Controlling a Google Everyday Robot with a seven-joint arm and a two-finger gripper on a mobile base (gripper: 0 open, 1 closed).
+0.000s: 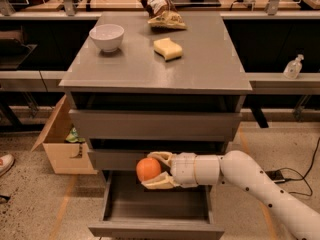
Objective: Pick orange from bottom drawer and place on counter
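Note:
The orange (148, 169) is small, round and bright orange. My gripper (154, 170) is shut on it, with one pale finger above and one below. It holds the orange above the open bottom drawer (156, 228), in front of the middle drawer's face. My white arm reaches in from the lower right. The drawer's inside shows nothing else. The grey counter (200, 69) on top of the cabinet is well above the gripper.
On the counter stand a white bowl (106, 37), a pale yellow sponge (167, 49) and a crumpled snack bag (162, 11). A cardboard box (60, 145) sits on the floor left of the cabinet. A sanitizer bottle (293, 67) stands on a shelf at right.

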